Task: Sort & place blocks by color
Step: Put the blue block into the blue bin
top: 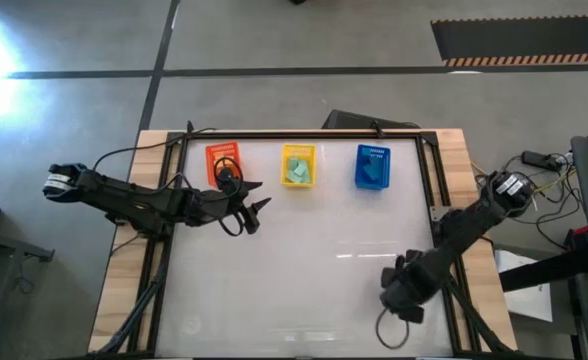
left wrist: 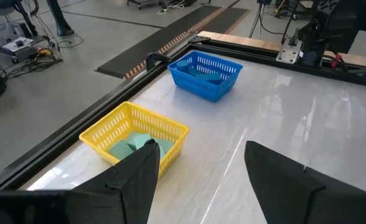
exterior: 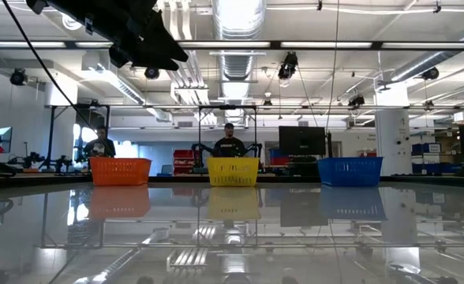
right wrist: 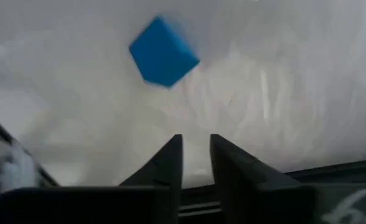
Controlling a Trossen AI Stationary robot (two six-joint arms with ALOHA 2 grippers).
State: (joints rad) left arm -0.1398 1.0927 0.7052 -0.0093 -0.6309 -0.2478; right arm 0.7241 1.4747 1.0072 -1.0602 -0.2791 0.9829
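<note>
We've got a big workshop hall here: grey concrete floor (top: 304, 40) with dark seams, a hazard-striped black mat (top: 519, 40), silver ducting (exterior: 236, 20) and strip lights overhead, two people (exterior: 230, 143) sitting at far desks, and a glossy white bench (top: 304, 270) framed in wood

A large industrial lab is indicated by exposed ceiling ducts (exterior: 230, 24), strip lighting, workbenches, monitors (exterior: 301, 142) and hazard-striped floor matting (top: 519, 40).

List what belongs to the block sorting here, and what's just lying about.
Belongs to the job:
blue cube on the table
teal blocks in the yellow bin
blue bin
orange bin
left gripper
right gripper

Just lying about:
striped floor mat
cables beside the table
people in the background
</note>
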